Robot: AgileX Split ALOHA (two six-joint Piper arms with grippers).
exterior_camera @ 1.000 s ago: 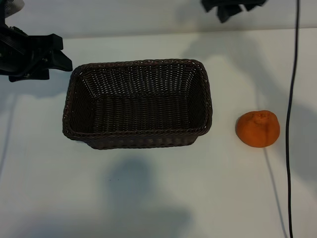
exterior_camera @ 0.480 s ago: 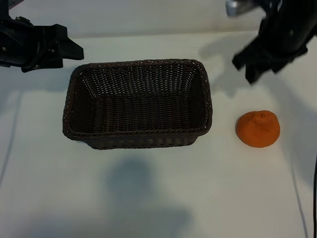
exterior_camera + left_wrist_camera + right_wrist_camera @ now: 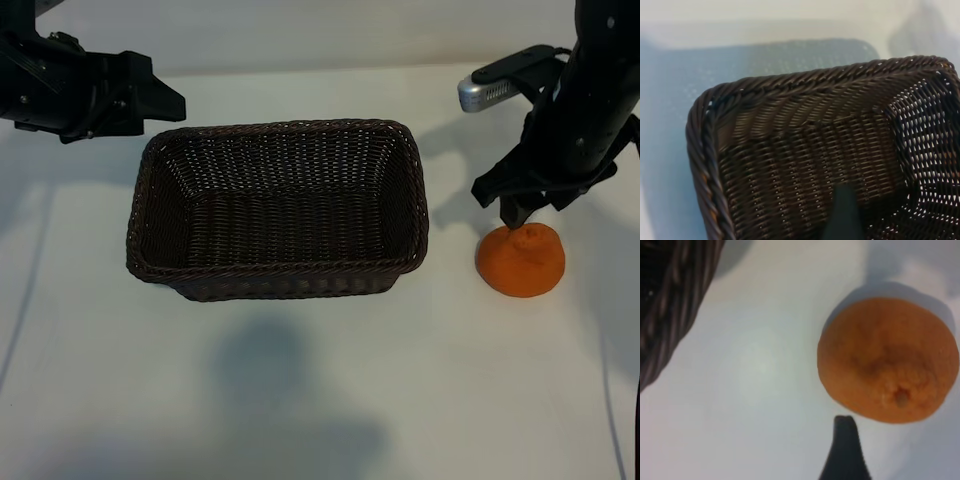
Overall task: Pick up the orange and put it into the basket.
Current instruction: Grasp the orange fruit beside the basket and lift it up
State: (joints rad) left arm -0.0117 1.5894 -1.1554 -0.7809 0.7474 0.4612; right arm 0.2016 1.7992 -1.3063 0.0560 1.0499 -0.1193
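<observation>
Hanging just above the orange (image 3: 521,261) is the right gripper (image 3: 524,212), pointed down at the fruit's far side, its fingers spread apart with nothing between them. The orange is seen resting on the white table (image 3: 320,400), well right of the basket (image 3: 277,208) and clear of it; from the right wrist, the fruit (image 3: 888,359) is shown beside one dark fingertip (image 3: 845,450), with a gap between the two. The basket is set at the table's middle, nothing inside it. Over at the far left, the left gripper (image 3: 150,98) is held above the basket's far-left corner, jaws parted and holding nothing; from its wrist the woven corner (image 3: 710,115) is seen close below.
</observation>
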